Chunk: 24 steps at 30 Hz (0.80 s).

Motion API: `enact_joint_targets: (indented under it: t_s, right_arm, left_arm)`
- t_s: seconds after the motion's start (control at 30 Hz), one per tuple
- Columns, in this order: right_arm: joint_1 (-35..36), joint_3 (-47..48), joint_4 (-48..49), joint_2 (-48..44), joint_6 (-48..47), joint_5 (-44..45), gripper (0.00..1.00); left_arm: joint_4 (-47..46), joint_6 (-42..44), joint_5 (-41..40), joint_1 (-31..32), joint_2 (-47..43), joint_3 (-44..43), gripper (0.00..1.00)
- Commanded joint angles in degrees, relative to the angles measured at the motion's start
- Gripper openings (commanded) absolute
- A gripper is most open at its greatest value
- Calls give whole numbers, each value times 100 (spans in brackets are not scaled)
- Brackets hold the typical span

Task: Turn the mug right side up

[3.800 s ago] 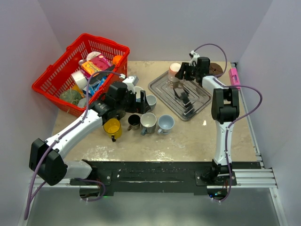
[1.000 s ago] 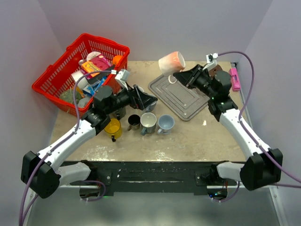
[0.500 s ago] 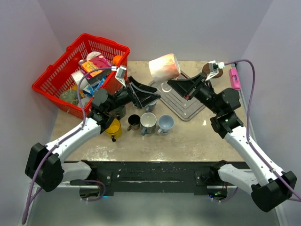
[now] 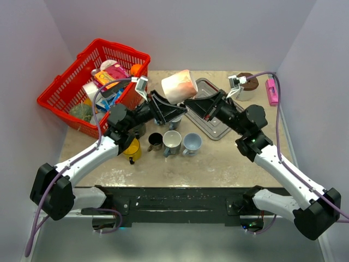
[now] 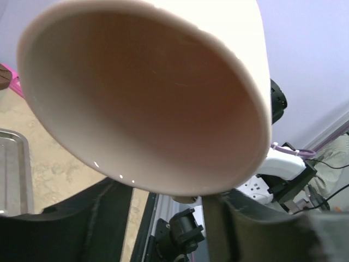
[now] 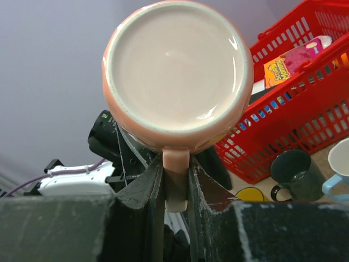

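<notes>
Hardness of the table (image 4: 218, 158) is the first danger, because the mug (image 4: 179, 86) hangs in the air above it, and I judge that a fall from there can break it. The red basket (image 4: 65, 87) at the back left and the metal tray (image 4: 203, 84) under the right arm are apart from the action. The other mugs (image 4: 172, 141), which stand in a row near the tray, are close below the meeting point, so a dropped mug can hit them too. The mug lies on its side between the two arms, with its base toward the right arm and its mouth toward the left arm. The right hand (image 4: 191, 103) is closed narrow on the handle (image 6: 175, 174) only, a thin hold, so the mug may swing around it if pushed. The left hand (image 4: 177, 107) is at the rim of the mouth, but I cannot tell if it grips the wall or stands apart from it. If the right hand lets go before the left holds firmly, the mug slips, and the smooth glazed rim makes this more likely.
</notes>
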State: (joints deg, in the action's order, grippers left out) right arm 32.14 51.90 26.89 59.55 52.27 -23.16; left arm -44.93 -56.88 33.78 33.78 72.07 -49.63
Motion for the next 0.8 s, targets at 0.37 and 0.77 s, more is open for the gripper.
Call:
enact_joint_targets:
  t_s: [0.37, 0.77]
  right_arm:
    - [336, -400, 2021, -66, -200, 312, 0]
    - [504, -540, 1443, -189, -551, 627, 0]
  left_arm:
    - [-947, -807, -583, 15, -53, -73, 43]
    - [-447, -562, -837, 23, -79, -170, 0]
